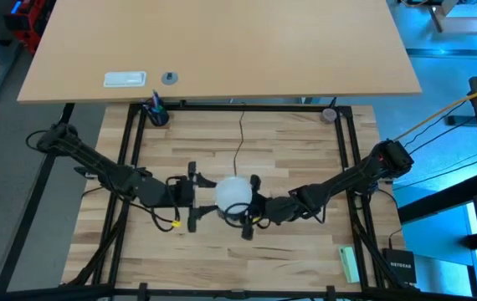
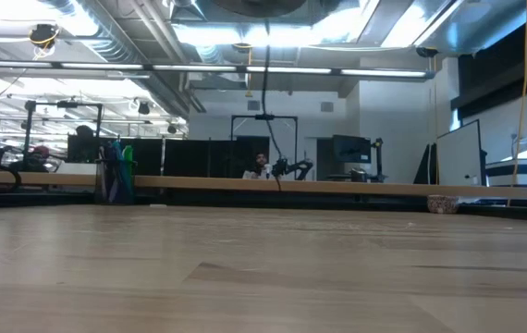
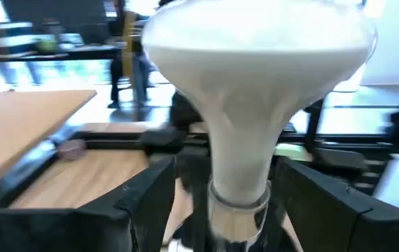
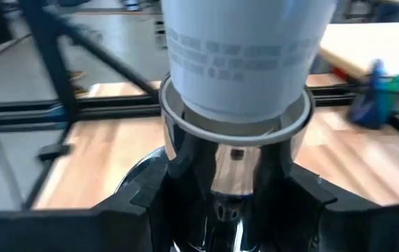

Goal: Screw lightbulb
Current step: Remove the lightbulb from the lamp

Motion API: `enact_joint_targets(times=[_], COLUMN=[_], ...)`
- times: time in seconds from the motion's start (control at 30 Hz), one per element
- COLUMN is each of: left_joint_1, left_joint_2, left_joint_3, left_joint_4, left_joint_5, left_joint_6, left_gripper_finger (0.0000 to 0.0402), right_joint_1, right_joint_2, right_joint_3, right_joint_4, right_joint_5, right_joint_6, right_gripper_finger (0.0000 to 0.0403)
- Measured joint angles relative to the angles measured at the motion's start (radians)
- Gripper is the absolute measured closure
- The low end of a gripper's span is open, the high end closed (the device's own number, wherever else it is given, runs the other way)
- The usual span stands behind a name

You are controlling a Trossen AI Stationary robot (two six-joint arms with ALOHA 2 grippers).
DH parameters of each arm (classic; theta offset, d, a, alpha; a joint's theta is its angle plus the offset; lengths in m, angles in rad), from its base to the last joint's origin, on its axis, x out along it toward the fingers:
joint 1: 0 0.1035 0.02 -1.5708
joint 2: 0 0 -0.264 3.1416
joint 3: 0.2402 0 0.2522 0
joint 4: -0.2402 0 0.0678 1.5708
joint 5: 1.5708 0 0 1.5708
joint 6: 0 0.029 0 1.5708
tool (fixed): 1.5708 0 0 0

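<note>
Both end effectors meet over the middle of the wooden worktop (image 1: 289, 150), facing each other across the lightbulb (image 1: 233, 193). From above, the left end effector (image 1: 195, 199) comes in from the left side and the right end effector (image 1: 252, 209) from the right, with the white globe directly between them.

Seen from the left wrist, the left end effector's (image 3: 238, 199) two dark fingers (image 3: 147, 199) stand on either side of the lightbulb's (image 3: 255, 84) narrow pale neck, close beside it; whether the pads press on it cannot be told, since the contact is out of sight at the frame's lower edge.

Seen from the right wrist, the right end effector (image 4: 231, 203) has its fingers (image 4: 150, 196) clamped against a shiny metal socket (image 4: 220, 168), one finger on each flank. A white cylindrical body with faint printed lettering (image 4: 241, 52) sits in the socket's pale collar, rising just beyond the fingertips.

A thin black cord (image 1: 240, 142) runs from the gripped parts toward the worktop's far edge. Both parts are held above the worktop, which appears bare in the low view.
</note>
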Motion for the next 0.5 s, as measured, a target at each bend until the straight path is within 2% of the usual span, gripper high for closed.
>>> enact_joint_targets(times=[0.13, 0.27, 0.4, 0.5], left_joint_1=[0.020, 0.037, 0.053, 0.055], left_joint_2=[0.016, 0.047, 0.069, 0.076], left_joint_3=[0.000, 0.000, 0.000, 0.000], left_joint_4=[0.014, 0.025, 0.062, 0.066], left_joint_5=[0.134, 0.174, 0.287, 0.300], left_joint_6=[-0.002, 0.028, 0.040, 0.067], left_gripper_finger=[0.0164, 0.0164, 0.0164, 0.0164], right_joint_1=[0.000, -0.012, -0.019, -0.018], right_joint_2=[0.020, 0.051, 0.058, 0.058], right_joint_3=[0.000, 0.000, -0.001, -0.001], right_joint_4=[0.030, 0.066, 0.061, 0.072], right_joint_5=[-0.027, -0.085, -0.114, -0.142], right_joint_6=[0.001, 0.003, 0.002, -0.002], right_gripper_finger=[0.0224, 0.0224, 0.0224, 0.0224])
